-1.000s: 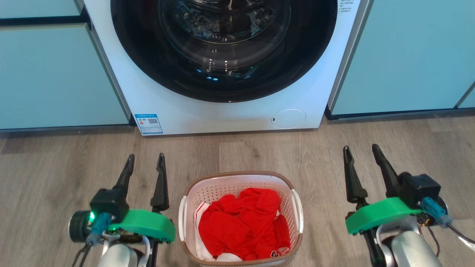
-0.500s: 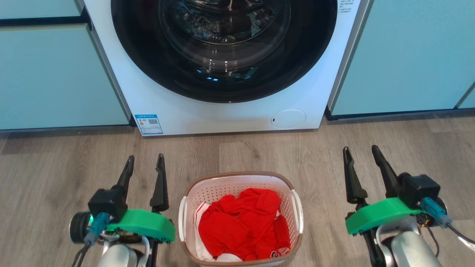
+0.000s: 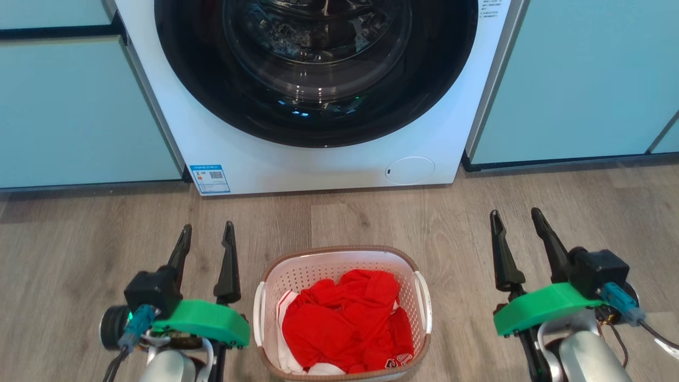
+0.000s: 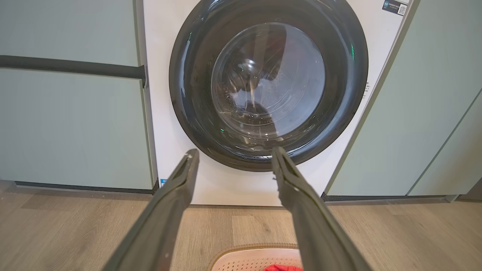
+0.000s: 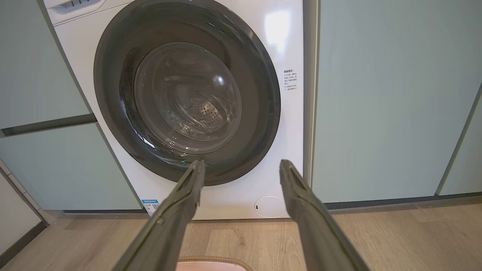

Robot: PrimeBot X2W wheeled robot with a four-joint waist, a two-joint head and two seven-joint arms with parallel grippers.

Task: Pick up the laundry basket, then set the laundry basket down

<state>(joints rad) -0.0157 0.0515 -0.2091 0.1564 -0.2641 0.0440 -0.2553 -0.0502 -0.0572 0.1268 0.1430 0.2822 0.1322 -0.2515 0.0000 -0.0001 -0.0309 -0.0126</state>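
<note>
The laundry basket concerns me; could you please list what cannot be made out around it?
- Laundry basket: near end cut off by the head view's bottom edge.
- Its floor: hidden under the red clothes, head view.
- Washing machine: top cut off by the head view's upper edge.
- Blue label: print too small, head view.
- Left wrist view: basket cut to a rim sliver by the bottom edge and the left claw.

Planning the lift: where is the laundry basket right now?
In the head view the laundry basket sits on the floor between the left gripper and right gripper, before the washing machine.
</note>
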